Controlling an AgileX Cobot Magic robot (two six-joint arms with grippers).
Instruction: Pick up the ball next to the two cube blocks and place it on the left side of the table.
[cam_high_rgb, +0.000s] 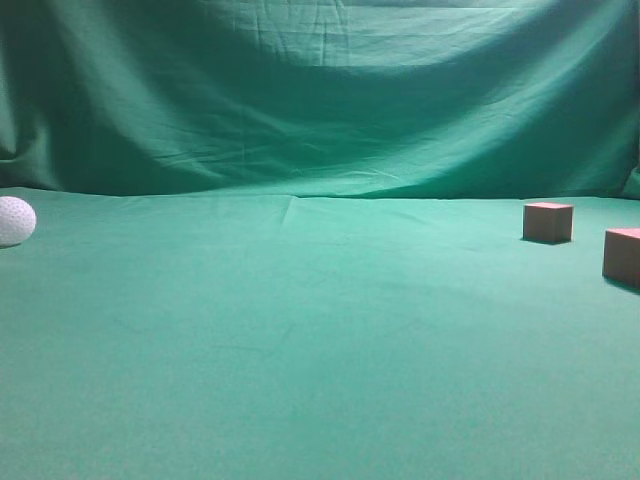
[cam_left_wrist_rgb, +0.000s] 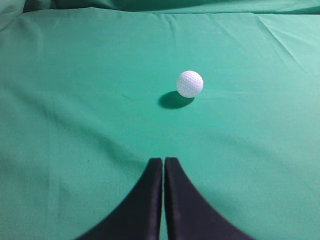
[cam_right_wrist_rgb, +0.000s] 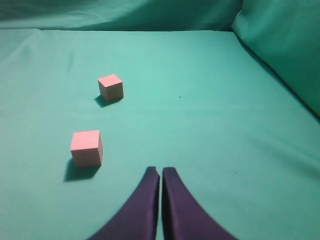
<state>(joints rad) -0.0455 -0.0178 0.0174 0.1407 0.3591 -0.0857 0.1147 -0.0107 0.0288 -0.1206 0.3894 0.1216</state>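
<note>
Left gripper (cam_left_wrist_rgb: 163, 161) black, right gripper (cam_right_wrist_rgb: 160, 171) dark purple (curved, tapering fingers).

One white ball (cam_high_rgb: 15, 221) rests on the green table (cam_high_rgb: 300, 350). Two reddish-brown cube blocks (cam_high_rgb: 548, 222) (cam_high_rgb: 622, 256) stand on it. Two grippers, left gripper (cam_left_wrist_rgb: 163, 162) and right gripper (cam_right_wrist_rgb: 160, 172), appear.

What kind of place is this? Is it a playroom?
Probably not a playroom, more likely a robot test setup. A table covered in plain green cloth, a wrinkled green backdrop, and only a ball and two blocks set out. Both claws are shut and empty.
</note>
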